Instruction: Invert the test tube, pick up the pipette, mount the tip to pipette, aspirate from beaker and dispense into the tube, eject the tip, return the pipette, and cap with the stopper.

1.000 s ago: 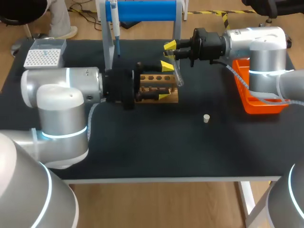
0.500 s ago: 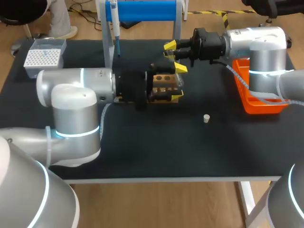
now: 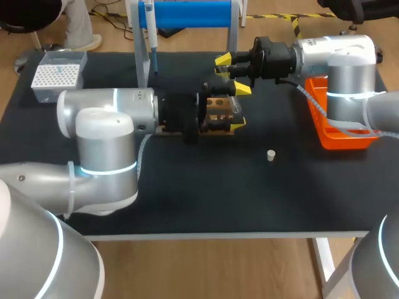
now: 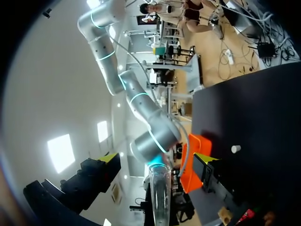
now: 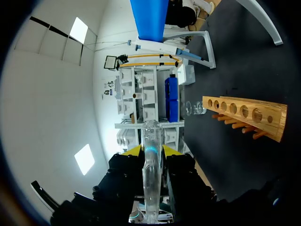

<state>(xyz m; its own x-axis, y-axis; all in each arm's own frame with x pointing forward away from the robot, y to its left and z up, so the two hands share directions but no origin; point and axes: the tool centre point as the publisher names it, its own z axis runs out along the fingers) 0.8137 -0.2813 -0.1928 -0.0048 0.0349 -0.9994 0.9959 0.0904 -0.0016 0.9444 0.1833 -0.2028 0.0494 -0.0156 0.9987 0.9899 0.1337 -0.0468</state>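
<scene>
We take this for a laboratory bench. On the black table (image 3: 249, 193) stand a wooden rack with a row of round holes (image 5: 244, 115), a white grid-topped tip box (image 3: 57, 75) at the far left, and a blue-barred stand (image 3: 190, 12) at the far edge with a pipette (image 3: 150, 31) hanging from it. There is a clear glass test tube (image 5: 151, 169) too.

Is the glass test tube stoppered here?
Unstoppered: the small white stopper lies on the black table, apart from the clear glass test tube.
</scene>
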